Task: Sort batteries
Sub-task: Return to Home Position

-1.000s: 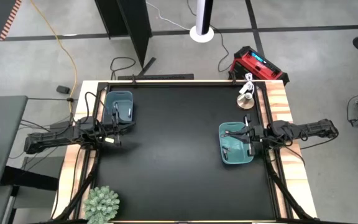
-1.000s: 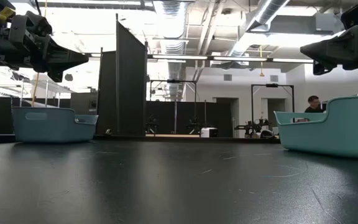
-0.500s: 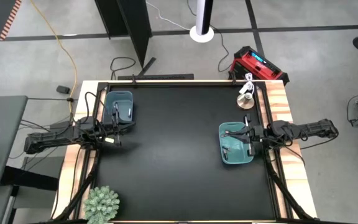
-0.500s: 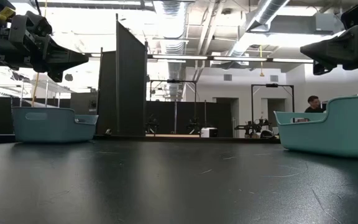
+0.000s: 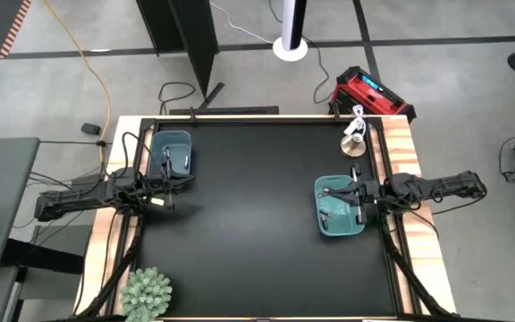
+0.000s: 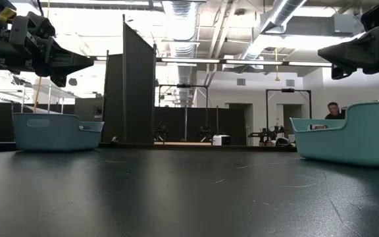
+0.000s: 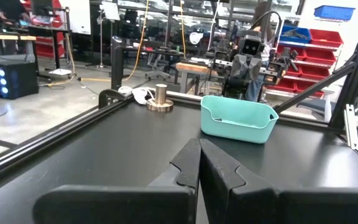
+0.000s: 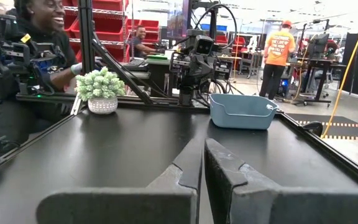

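Two teal bins stand on the black table: one at the far left [image 5: 170, 152] and one at the right [image 5: 339, 207]. My left gripper [image 7: 199, 142] is shut with nothing in it. It points level over the table, just above the left bin's near end [image 6: 58, 131]. My right gripper [image 8: 202, 140] is also shut on nothing and points level above the right bin [image 6: 351, 139]. The batteries cannot be made out in any view. The bins' insides show only small dark shapes, partly under the grippers.
A metal cylinder on a round base [image 5: 354, 143] stands at the far right corner. A small green plant in a pot [image 5: 146, 292] stands at the near left corner. A raised rail [image 7: 55, 134] runs round the table. A person [image 8: 39, 37] is close behind the left side.
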